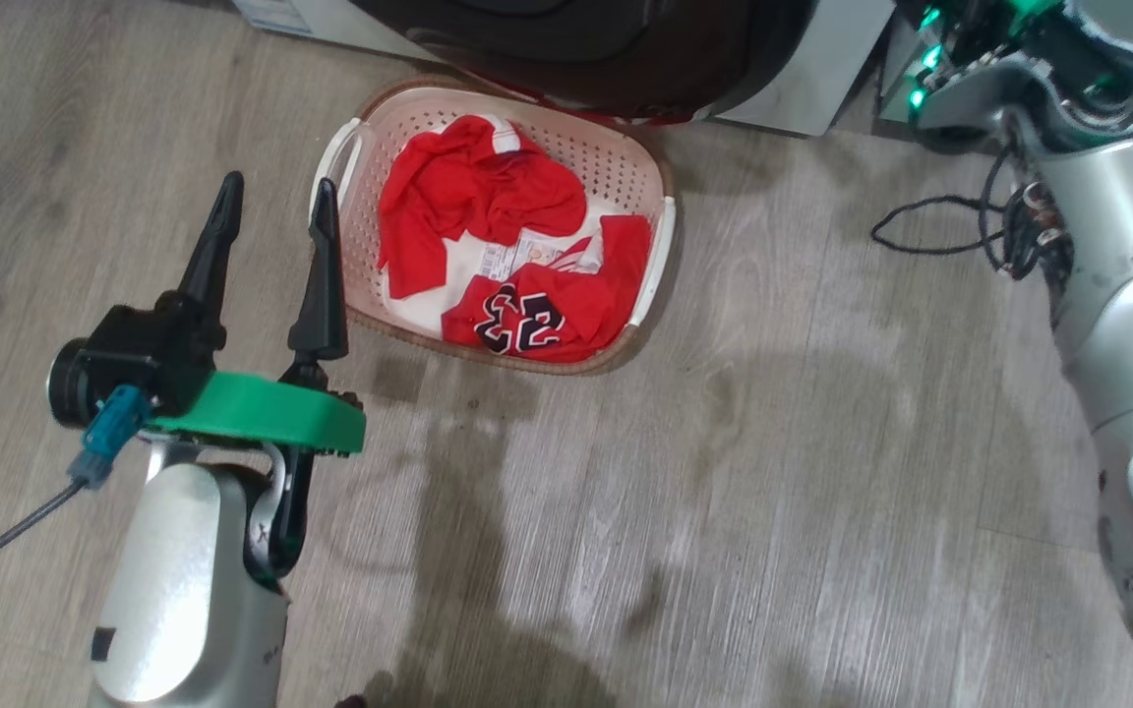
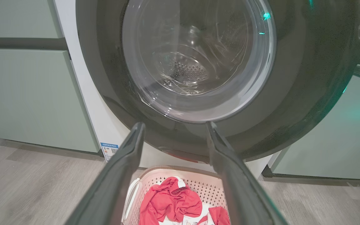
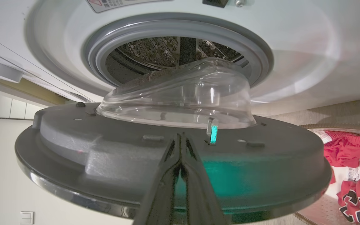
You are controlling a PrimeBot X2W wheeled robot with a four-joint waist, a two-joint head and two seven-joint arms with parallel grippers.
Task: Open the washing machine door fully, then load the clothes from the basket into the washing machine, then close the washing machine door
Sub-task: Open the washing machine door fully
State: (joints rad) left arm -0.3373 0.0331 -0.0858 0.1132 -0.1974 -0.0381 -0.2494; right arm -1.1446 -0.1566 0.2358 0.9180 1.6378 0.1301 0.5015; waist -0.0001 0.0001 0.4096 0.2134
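The door (image 3: 105, 150) is standing partly open, its glass bowl hanging just in front of the gasket (image 3: 180, 26) and drum (image 3: 155, 50) of the washer (image 3: 292, 47), so the opening step is looking unfinished. The right end effector (image 3: 180, 136) is pointing at the door's inner face with its fingers pressed tight together and holding nothing; the tips seem to be touching the dark plastic just below the bowl, though contact is hard to confirm. In the head view the left end effector (image 1: 276, 182) is hovering at 8 o'clock with its fingers spread wide and empty, and the basket (image 1: 616, 162) is sitting on the floor at its 1 o'clock, the clothes (image 1: 478, 187) lying heaped inside. The door's rim is hanging over the basket's far edge at 12 o'clock. The main risk is the closed fingertips sliding across the smooth plastic while pushing, leaving the door to swing back towards the washer. A thin red strip is showing under the door's lower edge and may be cloth that could snag. If the door is stopping short of fully open, the left arm could be knocking it while lifting garments, or nudging the light basket across the floor.
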